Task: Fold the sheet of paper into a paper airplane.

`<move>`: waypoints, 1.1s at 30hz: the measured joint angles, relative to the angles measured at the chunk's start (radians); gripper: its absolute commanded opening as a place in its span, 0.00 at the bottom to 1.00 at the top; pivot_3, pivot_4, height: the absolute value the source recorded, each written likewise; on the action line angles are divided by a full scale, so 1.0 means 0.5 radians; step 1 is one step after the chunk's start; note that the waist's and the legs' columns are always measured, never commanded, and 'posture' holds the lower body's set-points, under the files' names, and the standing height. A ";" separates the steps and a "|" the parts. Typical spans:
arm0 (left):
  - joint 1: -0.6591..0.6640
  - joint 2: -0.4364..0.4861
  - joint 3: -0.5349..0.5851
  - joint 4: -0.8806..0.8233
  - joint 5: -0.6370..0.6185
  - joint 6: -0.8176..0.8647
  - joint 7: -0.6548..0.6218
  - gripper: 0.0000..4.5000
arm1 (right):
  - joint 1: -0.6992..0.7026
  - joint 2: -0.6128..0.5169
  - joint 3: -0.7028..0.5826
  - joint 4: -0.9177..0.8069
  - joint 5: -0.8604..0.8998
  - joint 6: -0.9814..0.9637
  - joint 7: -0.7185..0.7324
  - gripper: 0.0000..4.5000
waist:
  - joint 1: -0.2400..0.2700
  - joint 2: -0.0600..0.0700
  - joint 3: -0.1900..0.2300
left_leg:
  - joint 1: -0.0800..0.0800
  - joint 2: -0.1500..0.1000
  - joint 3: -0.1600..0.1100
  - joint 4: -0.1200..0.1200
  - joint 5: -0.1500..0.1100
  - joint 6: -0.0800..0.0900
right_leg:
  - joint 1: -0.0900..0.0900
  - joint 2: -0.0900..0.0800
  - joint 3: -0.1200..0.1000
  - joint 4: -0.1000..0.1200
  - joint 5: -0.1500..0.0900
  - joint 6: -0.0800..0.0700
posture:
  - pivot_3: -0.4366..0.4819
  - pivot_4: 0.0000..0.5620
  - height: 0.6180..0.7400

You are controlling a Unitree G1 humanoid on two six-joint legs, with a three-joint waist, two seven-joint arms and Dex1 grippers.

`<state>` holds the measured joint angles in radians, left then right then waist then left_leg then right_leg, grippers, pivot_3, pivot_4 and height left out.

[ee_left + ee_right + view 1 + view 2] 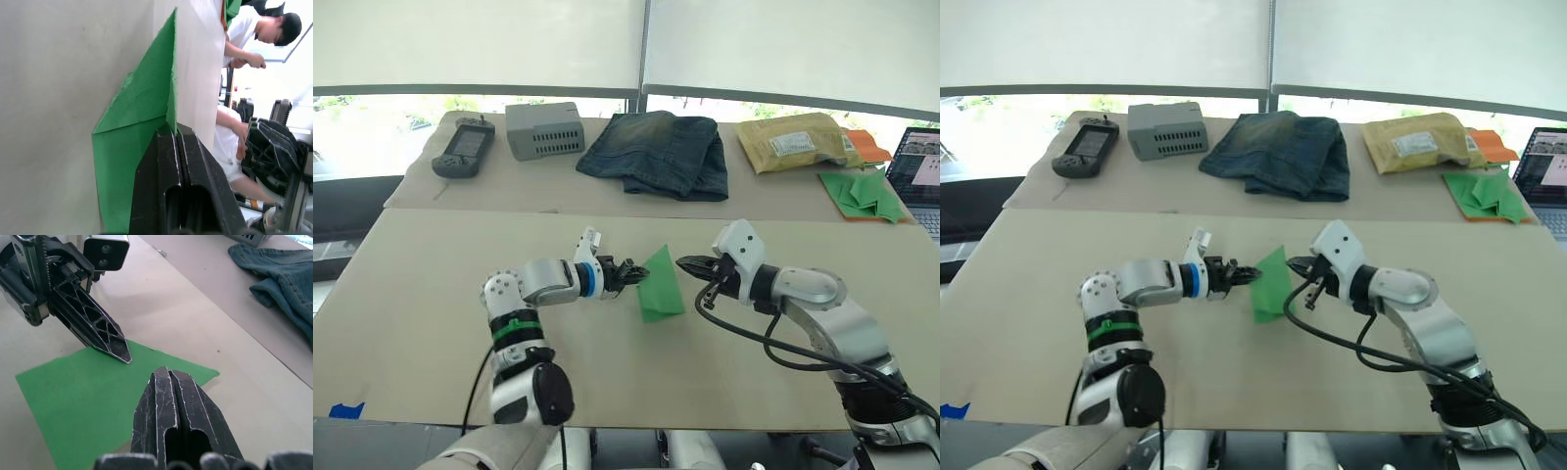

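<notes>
The bright green sheet of paper [664, 290] is creased and held up near the middle of the front table, tilted steeply. My left gripper [636, 275] reaches in from the left. Its fingers are shut on the sheet's left edge, and the left wrist view shows the green flap [142, 107] running into the closed fingertips. My right gripper [683, 262] is shut with nothing in it, its tip just over the sheet's right corner [195, 372]. In the right wrist view the left gripper [124, 356] touches the sheet's far edge.
On the rear table lie a handheld device [462, 149], a grey box [543, 129], folded jeans [656, 152], a yellow-brown padded envelope [798, 142], a heap of green paper pieces [862, 191] and a laptop [918, 171]. A person [244, 34] shows in the left wrist view.
</notes>
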<state>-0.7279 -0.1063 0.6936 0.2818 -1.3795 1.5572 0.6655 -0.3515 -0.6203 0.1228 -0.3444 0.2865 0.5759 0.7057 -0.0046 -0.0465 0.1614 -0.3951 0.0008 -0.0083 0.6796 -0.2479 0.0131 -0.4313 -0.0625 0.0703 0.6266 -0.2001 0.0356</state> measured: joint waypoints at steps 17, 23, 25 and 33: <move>0.331 0.380 -0.592 -0.376 -1.143 -0.699 0.865 0.99 | 0.055 0.006 -0.009 -0.090 -0.055 -0.064 0.047 0.00 | 0.009 0.000 0.000 | 0.012 -0.007 0.007 -0.003 0.006 -0.005 | 0.014 0.011 -0.004 -0.002 -0.003 -0.005 | 0.48 0.27 0.91; 0.323 1.242 -0.706 -0.282 -1.146 -0.285 0.129 1.00 | 0.171 0.138 0.113 -0.258 -0.030 0.007 0.015 0.14 | -0.037 -0.001 0.001 | 0.013 -0.004 0.006 -0.007 0.008 -0.009 | 0.010 0.015 -0.009 0.005 -0.008 -0.011 | 0.48 0.27 0.91; 0.315 1.519 -0.761 -0.374 -1.037 -0.115 -0.226 1.00 | 0.191 0.185 0.165 -0.290 -0.022 0.075 -0.012 0.29 | -0.039 0.000 0.002 | 0.013 -0.004 0.006 -0.009 0.008 -0.010 | 0.010 0.014 -0.010 0.004 -0.010 -0.011 | 0.48 0.27 0.91; 0.752 2.327 -1.418 -1.162 0.508 -0.861 -2.131 1.00 | 0.194 0.385 0.303 -0.372 -0.063 0.380 -0.282 0.90 | -0.022 0.004 0.004 | 0.013 -0.004 0.016 -0.027 0.016 -0.024 | 0.001 0.006 -0.009 -0.004 -0.023 -0.031 | 0.48 0.27 0.91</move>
<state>-0.3519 1.0570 -0.0155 -0.2994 -1.1256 1.1266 -0.3998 -0.2546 -0.4276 0.2741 -0.5302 0.2551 0.7657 0.5647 -0.0156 -0.0445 0.1633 -0.3888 -0.0013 -0.0001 0.6663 -0.2396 0.0009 -0.4307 -0.0595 0.0656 0.6245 -0.2114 0.0203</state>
